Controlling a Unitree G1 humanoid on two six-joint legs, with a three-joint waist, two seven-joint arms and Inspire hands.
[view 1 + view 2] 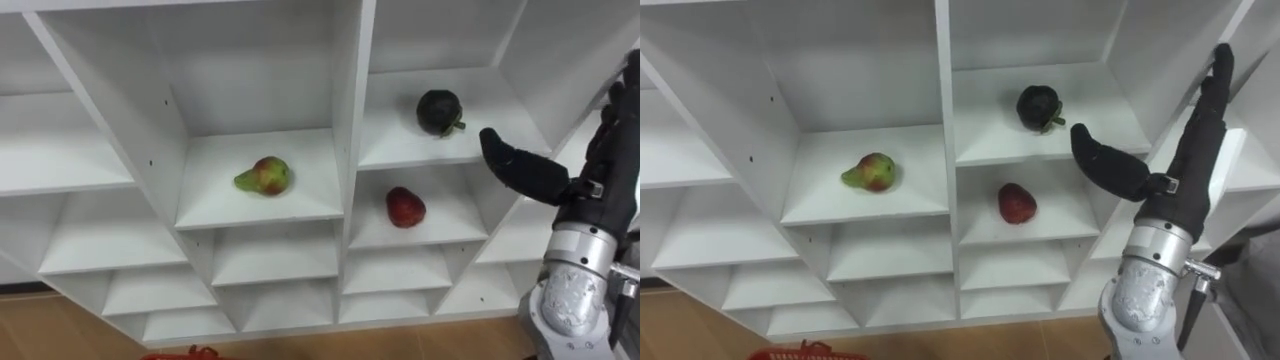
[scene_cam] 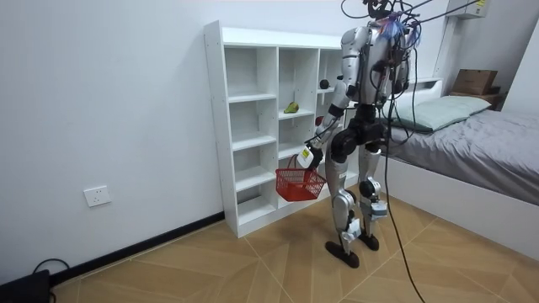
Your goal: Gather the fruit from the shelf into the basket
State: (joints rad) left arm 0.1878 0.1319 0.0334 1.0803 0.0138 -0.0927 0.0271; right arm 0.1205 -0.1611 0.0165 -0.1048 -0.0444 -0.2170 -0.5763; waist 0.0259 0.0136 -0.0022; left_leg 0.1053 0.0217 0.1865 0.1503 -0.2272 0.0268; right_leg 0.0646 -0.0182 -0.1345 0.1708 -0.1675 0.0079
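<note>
A green-red pear (image 1: 264,177) lies in a middle cell of the white closet (image 1: 348,150). In the cell to its right rests a dark round fruit (image 1: 439,111), and one shelf lower a red fruit (image 1: 405,207). My right hand (image 1: 1180,160) is raised and open in front of the closet. Its thumb points at the dark fruit from the right, a short gap off, and its fingers point forward and slightly up. In the room view my left hand (image 2: 308,156) hangs low, shut on the handle of a red basket (image 2: 299,183). The basket's rim (image 1: 185,353) peeks in at the bottom edge.
I stand upright, close to the closet's front on a wooden floor. A bed (image 2: 472,143) with a grey cover lies behind me at the room view's right. The other cells hold nothing.
</note>
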